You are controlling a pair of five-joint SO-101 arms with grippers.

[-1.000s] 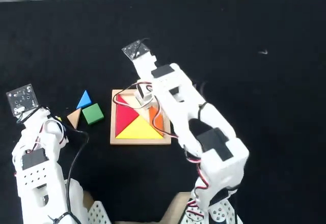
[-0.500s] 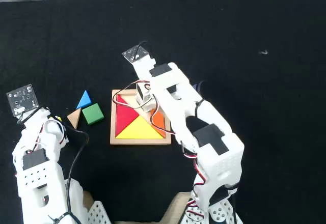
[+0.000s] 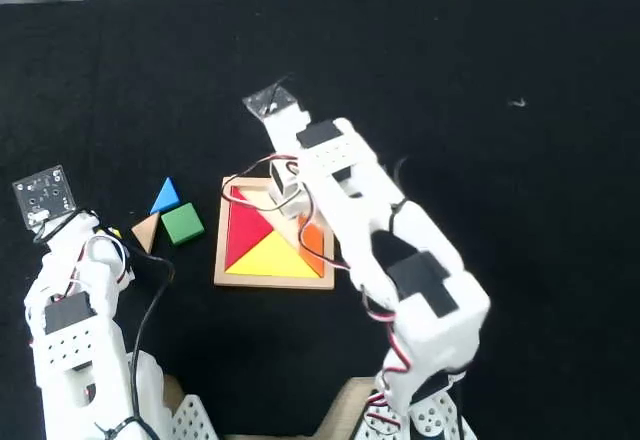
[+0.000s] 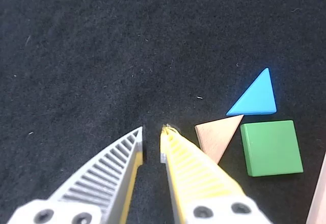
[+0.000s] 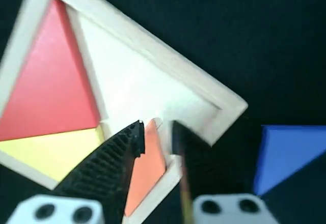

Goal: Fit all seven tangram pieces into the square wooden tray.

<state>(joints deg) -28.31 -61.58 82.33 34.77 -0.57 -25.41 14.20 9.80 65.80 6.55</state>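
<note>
Seen from the high view, the right gripper (image 3: 285,192) stands over the far side of the square wooden tray (image 3: 270,281) on the black table (image 3: 500,210). A red triangle (image 3: 243,222) and a yellow triangle (image 3: 268,258) are already seated, and the orange piece (image 3: 313,242) lies along the tray's right wall, partly under the arm. A blue triangle (image 3: 165,198), a bare-wood triangle (image 3: 146,231) and a green square (image 3: 183,224) wait together just left of the tray. In the left wrist view, the left gripper (image 4: 153,135) hangs over bare table just beside the bare-wood triangle, its fingers all but pressed together on nothing. Leave it parked there, well clear of the work. In the right wrist view, the black fingers are opening at the narrow end of the orange piece near the tray's corner, letting it go. Pale tray floor lies open beyond, and a dark blue piece (image 5: 285,152) rests on the table outside that corner. Whether the orange piece's near end rides on the rim cannot be told, so seat it carefully. Keep it low and flat, and bring its long edge flush to the wall and its corner into the tray's corner. Press down rather than sideways, since the tray looks light enough to slide. Move away only once the piece lies flat, leaving the open floor free for the remaining pieces.
</note>
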